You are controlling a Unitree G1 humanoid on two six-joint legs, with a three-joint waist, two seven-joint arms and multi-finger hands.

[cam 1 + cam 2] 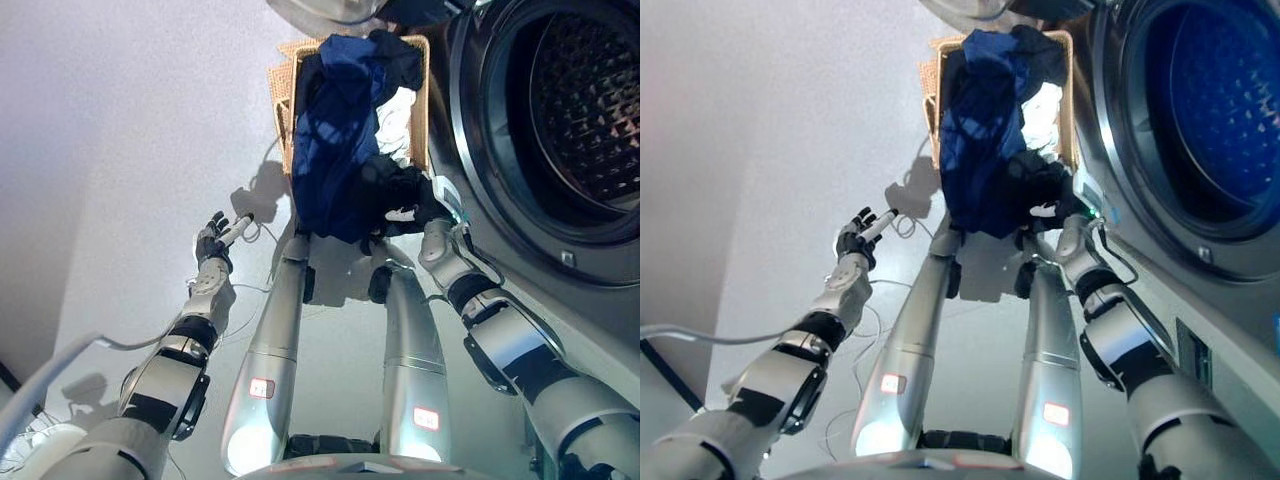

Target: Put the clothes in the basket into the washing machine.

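A woven basket (283, 95) is seen on the pale floor (130, 120), right beside the washing machine (560, 250). The basket is full of clothes. A big blue cloth (335, 150) is draped over the basket's near edge and hangs down past it. A white cloth (398, 120) and a black cloth (400, 50) are packed in beside the blue one, on the side nearer the washing machine.

The washing machine's round opening (585, 110) is not shut, and the drum (1220, 100) can be seen inside. No clothes are seen in the drum.

The right hand (420, 205) is placed at the near corner of the basket. Its fingers are open at a dark cloth (385, 190) there.

The left hand (215, 240) is held over the floor, away from the basket. Its fingers are held out loosely and nothing is gripped.
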